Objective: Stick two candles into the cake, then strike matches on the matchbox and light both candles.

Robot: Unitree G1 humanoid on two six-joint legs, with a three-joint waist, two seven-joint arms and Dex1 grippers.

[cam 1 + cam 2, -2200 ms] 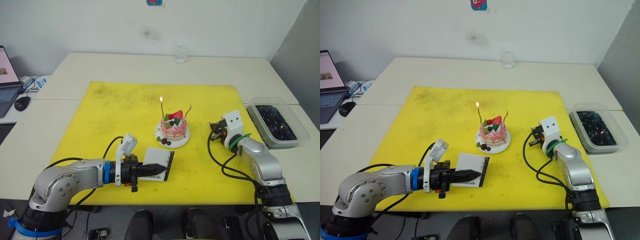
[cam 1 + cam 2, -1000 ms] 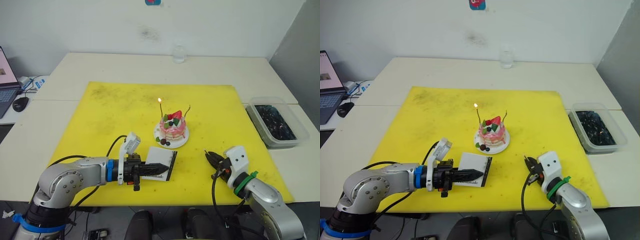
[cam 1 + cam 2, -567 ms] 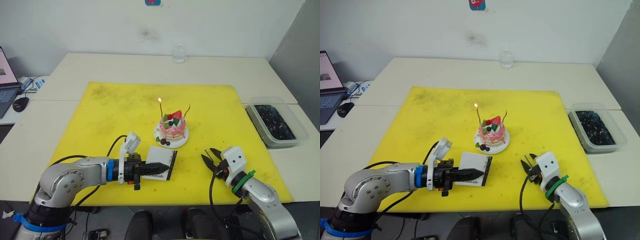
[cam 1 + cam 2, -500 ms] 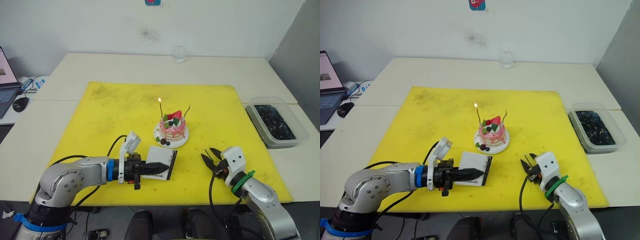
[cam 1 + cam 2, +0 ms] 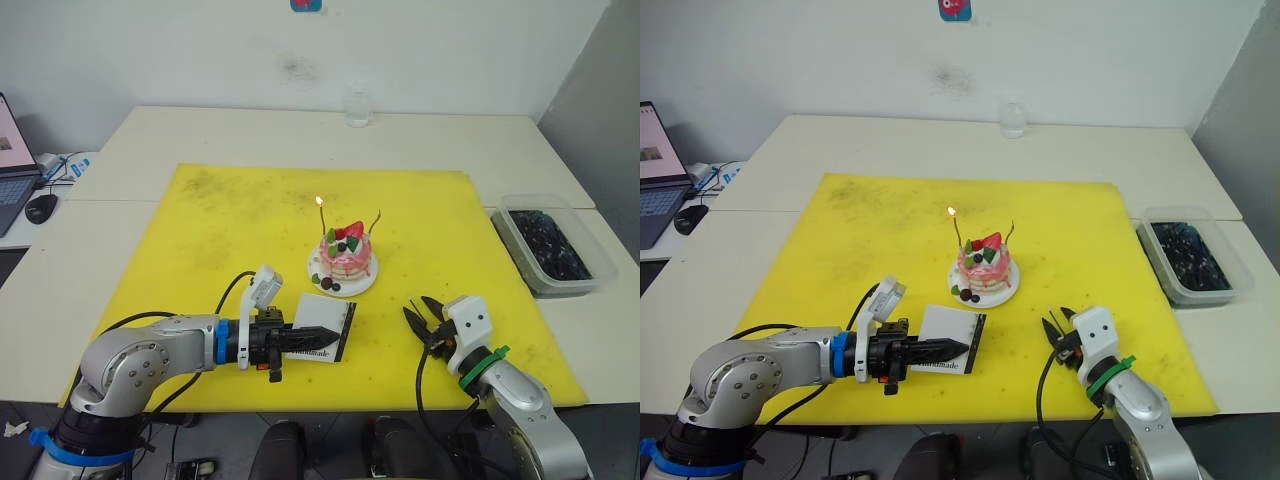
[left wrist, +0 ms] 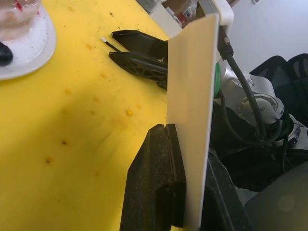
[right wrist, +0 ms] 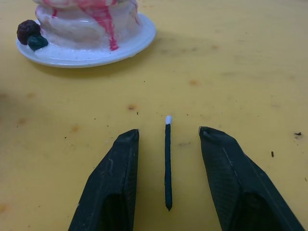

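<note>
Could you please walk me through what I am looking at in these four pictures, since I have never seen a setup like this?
This is a humanoid robot with two arms, each ending in black two-fingered jaws. The two wide pictures come from a stereo camera on its head, looking down over a yellow mat on a table. The two close pictures come from cameras on its wrists, looking along the fingers.

On the mat stands a small pink cake on a white plate, with two thin candles stuck in it. The left candle burns; the right candle shows no flame.

The left gripper is shut on a white matchbox, held on edge. The right gripper is open and low over the mat, with a dark match lying between its fingers, not yet gripped. A clear bin of dark items sits off the mat's right side.
</note>
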